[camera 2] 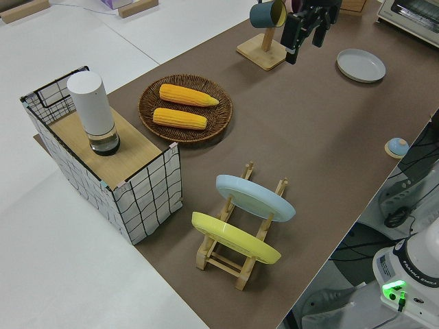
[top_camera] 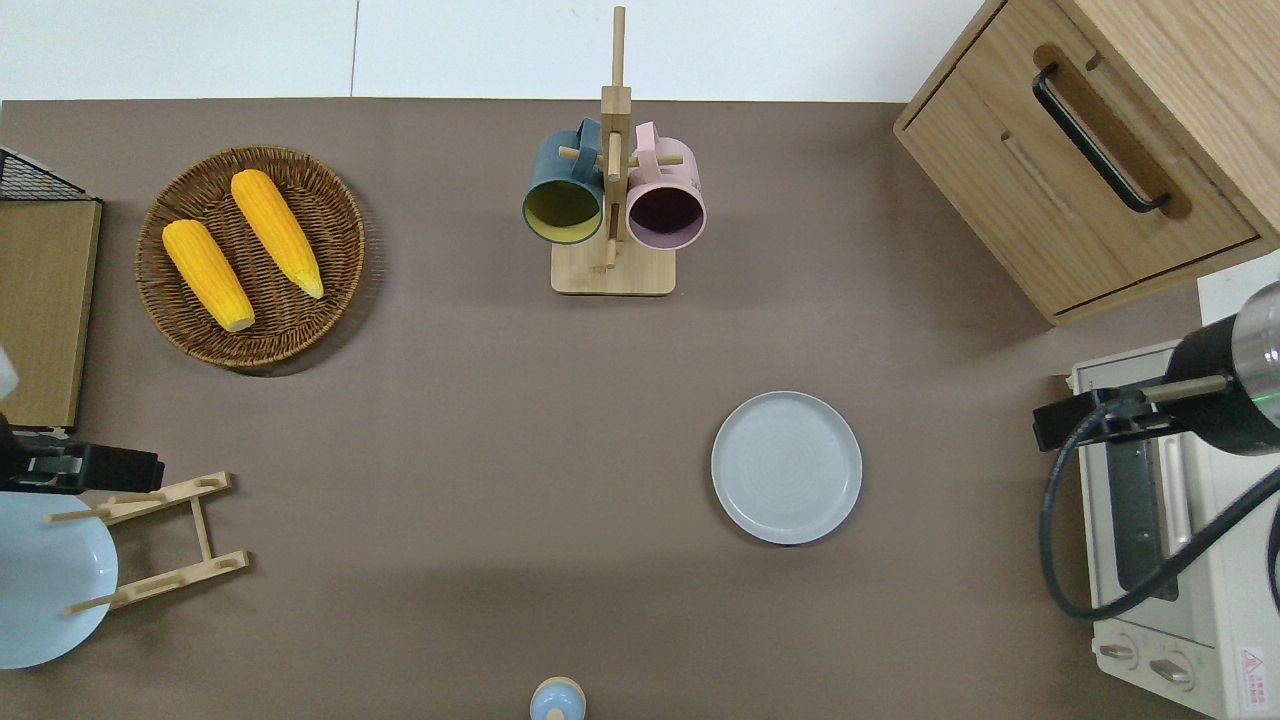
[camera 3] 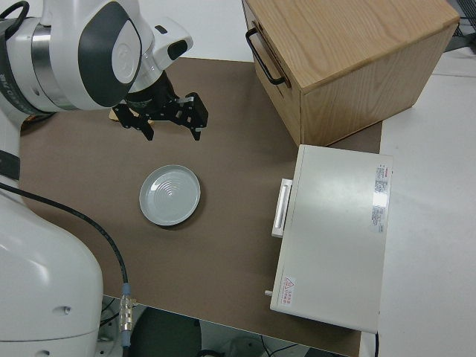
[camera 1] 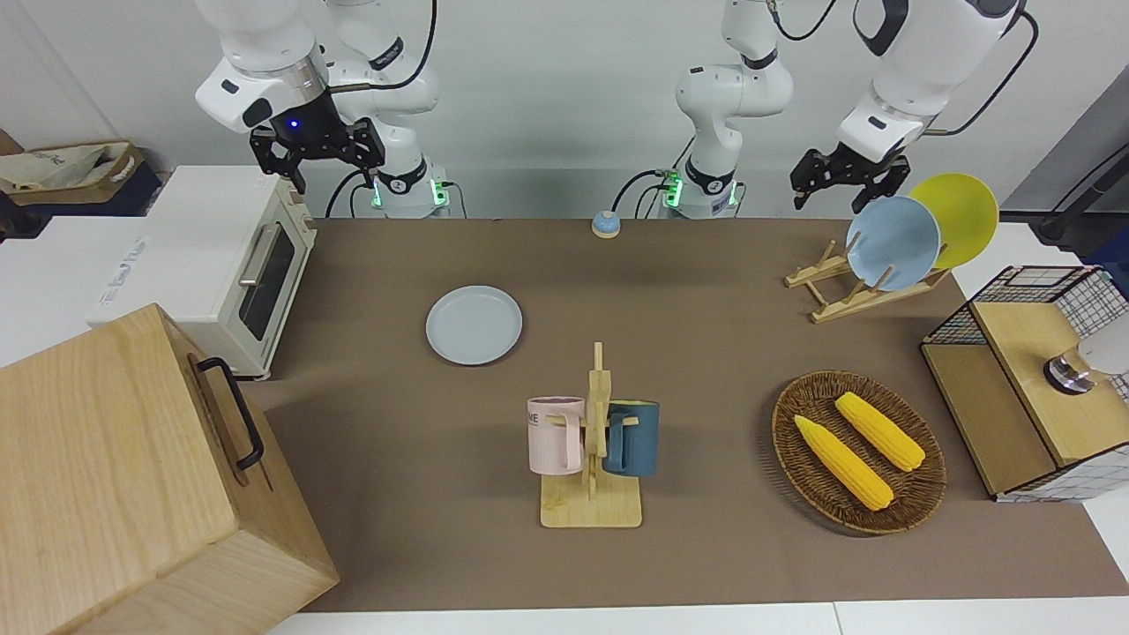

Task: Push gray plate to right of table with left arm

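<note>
Two corn cobs (camera 1: 857, 447) lie in the wicker basket (camera 1: 794, 459).

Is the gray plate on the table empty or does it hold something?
Empty: the gray plate lies flat, its inside bare.

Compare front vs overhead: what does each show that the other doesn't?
Front only: the yellow plate on the dish rack, the white cylinder on the wire-sided shelf, and both arm bases. Overhead only: the toaster oven knobs and both mug interiors. Both: the gray plate lying flat and untouched, the corn basket, the mug tree.
</note>
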